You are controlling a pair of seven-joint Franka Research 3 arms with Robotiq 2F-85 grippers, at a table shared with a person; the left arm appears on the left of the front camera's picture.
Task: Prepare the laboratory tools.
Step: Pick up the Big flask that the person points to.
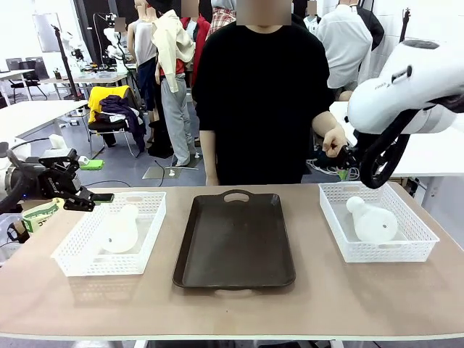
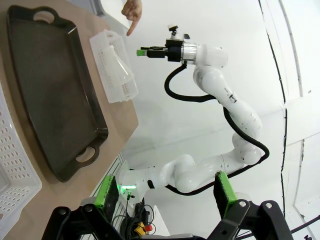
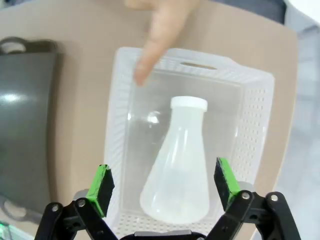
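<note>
Hovering open at the desk's (image 1: 239, 312) left edge, the left end effector (image 1: 93, 199) sits beside one flask (image 1: 119, 228) lying in its basket (image 1: 72, 264). Near the right edge, the right end effector (image 3: 162, 182), jaws wide, hangs over the other flask (image 3: 177, 170), where a person's finger (image 3: 150, 55) points. The likely next move is to descend and grip it.

the right gripper (image 3: 162, 182) hangs with jaws spread wide over the flask (image 3: 176, 150), with bare basket (image 3: 260, 125) floor on both its flanks. a person's hand (image 3: 157, 35) points in over the far rim. the tray (image 1: 233, 239) lies bare.
</note>
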